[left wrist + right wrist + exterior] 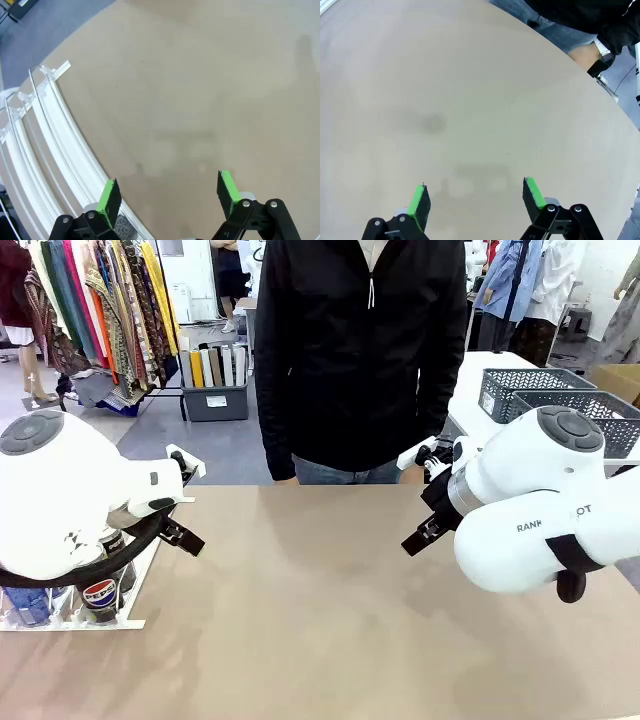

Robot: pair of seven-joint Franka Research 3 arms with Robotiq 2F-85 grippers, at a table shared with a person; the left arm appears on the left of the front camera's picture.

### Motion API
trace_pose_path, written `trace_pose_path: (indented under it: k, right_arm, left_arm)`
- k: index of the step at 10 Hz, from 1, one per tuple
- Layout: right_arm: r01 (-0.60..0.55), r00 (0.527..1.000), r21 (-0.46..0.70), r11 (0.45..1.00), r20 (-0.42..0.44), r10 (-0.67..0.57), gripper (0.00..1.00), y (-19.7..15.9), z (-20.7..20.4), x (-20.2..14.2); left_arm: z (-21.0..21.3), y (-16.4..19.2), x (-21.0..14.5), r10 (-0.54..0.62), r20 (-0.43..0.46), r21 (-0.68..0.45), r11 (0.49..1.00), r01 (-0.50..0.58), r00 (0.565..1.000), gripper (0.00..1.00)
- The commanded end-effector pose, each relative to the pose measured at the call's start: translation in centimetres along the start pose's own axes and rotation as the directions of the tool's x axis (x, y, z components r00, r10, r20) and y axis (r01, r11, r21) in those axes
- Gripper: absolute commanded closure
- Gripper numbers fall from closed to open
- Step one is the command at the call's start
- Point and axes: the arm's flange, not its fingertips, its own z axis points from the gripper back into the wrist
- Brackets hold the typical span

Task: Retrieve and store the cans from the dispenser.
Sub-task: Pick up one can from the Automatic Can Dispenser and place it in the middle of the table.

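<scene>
The left claw (167,186) hangs over bare worktop (200,90), its green pads (111,196) spread wide with nothing between them. Just off one pad run the white rails of the dispenser (47,127), curving away from the claw to clear stops at their far end. The rails' near end is cut off by the picture's bottom edge, and a grey speckled patch right under that pad is too clipped to identify.

From the front, the left arm's white body covers most of the rack. Below and behind the claw the cans (100,595) peek out at the rack's low end — a black one with the round logo is plain, a blue one beside it is half hidden, and how many stand there cannot be counted.

The right claw (475,194) likewise has its fingers apart and empty, over bare worktop. Beyond it, past the worktop's far edge, a person's wrist (592,55) shows under a dark sleeve, the rest cut off. Behind this claw stand grey lattice baskets (560,400) — partly blocked by the right arm.
</scene>
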Motion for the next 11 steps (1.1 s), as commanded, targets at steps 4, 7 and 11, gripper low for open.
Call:
trace_pose_path:
  k: [4, 7, 11]
  right_arm:
    - [0.0, 1.0, 0.0, 1.0, 0.0, 0.0, 0.0, 0.0, 0.0, 0.0]
    - [0.0, 1.0, 0.0, 1.0, 0.0, 0.0, 0.0, 0.0, 0.0, 0.0]
    - [0.0, 1.0, 0.0, 1.0, 0.0, 0.0, 0.0, 0.0, 0.0, 0.0]
  left_arm:
    - [0.02, 0.0, 0.01, 0.0, 0.0, 0.0, 1.0, 0.0, 1.0, 0.0]
    - [0.02, 0.0, 0.01, 0.0, 0.0, 0.0, 1.0, 0.0, 1.0, 0.0]
    - [0.02, 0.0, 0.01, 0.0, 0.0, 0.0, 1.0, 0.0, 1.0, 0.0]
